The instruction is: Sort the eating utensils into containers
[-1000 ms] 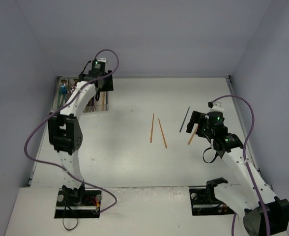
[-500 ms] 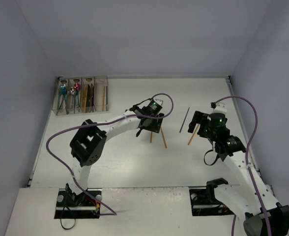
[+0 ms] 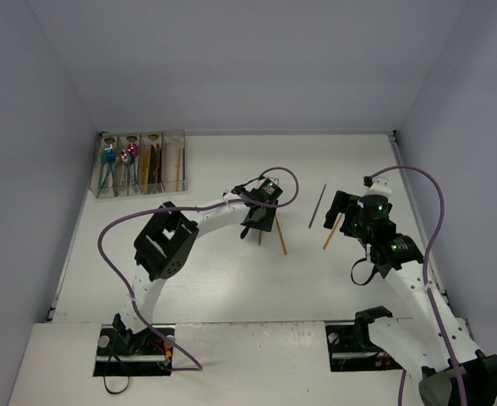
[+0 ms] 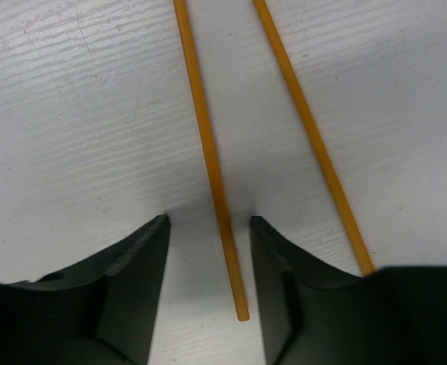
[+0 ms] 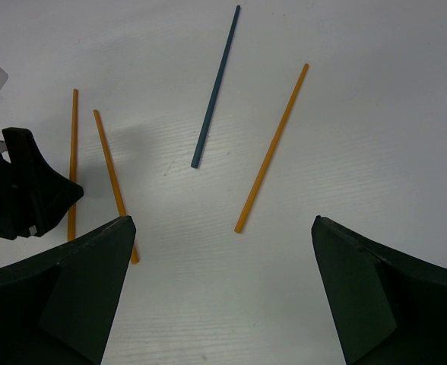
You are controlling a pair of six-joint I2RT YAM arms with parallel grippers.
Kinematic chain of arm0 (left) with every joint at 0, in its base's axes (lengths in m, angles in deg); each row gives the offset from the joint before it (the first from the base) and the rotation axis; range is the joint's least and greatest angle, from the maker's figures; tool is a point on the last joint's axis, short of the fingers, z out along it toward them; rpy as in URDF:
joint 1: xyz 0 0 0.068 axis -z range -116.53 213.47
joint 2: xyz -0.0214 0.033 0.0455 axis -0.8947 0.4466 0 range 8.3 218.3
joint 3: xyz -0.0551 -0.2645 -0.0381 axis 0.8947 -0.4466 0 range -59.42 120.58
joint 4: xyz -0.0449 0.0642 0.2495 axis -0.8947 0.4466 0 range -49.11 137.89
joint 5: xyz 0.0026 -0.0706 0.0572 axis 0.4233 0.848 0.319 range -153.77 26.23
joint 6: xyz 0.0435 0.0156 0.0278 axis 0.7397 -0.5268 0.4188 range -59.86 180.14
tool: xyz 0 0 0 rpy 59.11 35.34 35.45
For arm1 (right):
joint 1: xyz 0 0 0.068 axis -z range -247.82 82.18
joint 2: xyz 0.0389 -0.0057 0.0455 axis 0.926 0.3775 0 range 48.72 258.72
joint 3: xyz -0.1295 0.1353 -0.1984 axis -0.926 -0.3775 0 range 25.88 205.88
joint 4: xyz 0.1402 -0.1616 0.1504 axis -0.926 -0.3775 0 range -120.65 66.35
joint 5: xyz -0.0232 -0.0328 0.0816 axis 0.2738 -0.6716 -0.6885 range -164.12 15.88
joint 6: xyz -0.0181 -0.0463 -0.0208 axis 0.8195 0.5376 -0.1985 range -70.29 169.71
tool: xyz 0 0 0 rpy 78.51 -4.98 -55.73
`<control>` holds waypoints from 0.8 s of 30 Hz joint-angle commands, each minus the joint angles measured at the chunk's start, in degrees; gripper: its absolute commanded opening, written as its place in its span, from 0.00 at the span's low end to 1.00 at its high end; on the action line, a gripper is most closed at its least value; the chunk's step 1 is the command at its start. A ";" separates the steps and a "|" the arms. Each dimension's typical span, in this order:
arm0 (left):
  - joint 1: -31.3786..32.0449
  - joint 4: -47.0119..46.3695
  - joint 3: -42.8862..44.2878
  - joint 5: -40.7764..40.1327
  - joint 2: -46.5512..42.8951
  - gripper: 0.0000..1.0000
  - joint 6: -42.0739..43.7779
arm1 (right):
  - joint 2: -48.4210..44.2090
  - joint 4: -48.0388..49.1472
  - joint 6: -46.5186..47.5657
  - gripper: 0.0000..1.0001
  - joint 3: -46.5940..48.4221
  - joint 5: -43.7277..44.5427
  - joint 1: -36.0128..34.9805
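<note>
The white left arm [image 3: 204,216] stretches forward, its black left hand [image 4: 208,228] pointing down, fingers narrowly parted, while the white right arm [image 3: 411,283] rises bent, its black right hand [image 5: 222,222] spread wide.

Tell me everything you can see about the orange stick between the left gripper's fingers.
The orange stick is thin, straight and smooth. It lies flat on the white table, its near end between the open fingers of the left gripper, which seem not to touch it. A second orange stick lies beside it, apart.
</note>
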 commanded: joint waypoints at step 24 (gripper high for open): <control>-27.31 5.27 9.25 -4.01 -13.21 0.00 10.22 | 0.29 1.75 -0.37 1.00 0.67 1.15 0.42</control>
